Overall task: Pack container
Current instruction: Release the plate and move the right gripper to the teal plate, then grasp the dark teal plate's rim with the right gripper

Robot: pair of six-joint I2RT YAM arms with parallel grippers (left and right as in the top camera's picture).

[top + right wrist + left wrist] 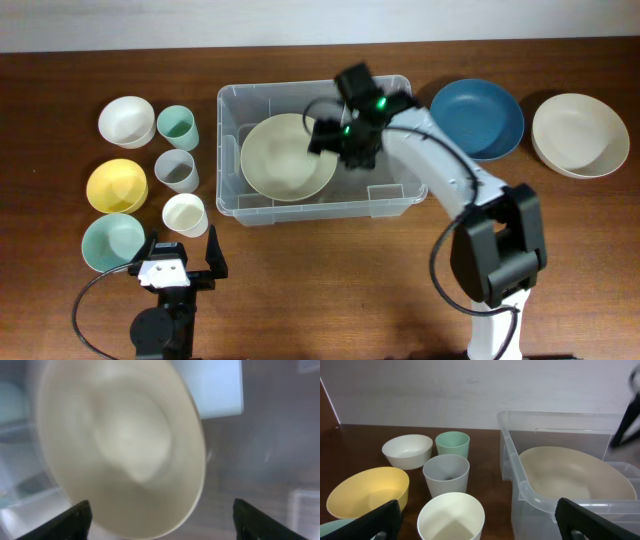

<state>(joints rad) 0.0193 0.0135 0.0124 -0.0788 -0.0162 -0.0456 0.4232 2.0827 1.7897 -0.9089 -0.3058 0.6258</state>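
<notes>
The container (pixel 229 150) is a large clear bin at the middle of the table. A big beige bowl (pixel 286 157) lies in its left half. My right gripper (pixel 342 136) hangs over the bin at the bowl's right rim. In the blurred right wrist view the beige bowl (pixel 120 445) fills the frame below my right gripper (pixel 162 525), which is open and holds nothing. My left gripper (pixel 181 258) rests near the front edge, open and empty. In the left wrist view it (pixel 477 527) faces a white cup (pixel 451 515) and the container (pixel 520 485).
Left of the bin stand a white bowl (pixel 126 121), green cup (pixel 177 127), grey cup (pixel 176 170), white cup (pixel 184 214), yellow bowl (pixel 116 186) and teal bowl (pixel 112 241). A blue bowl (pixel 477 117) and a cream bowl (pixel 580 133) sit to its right.
</notes>
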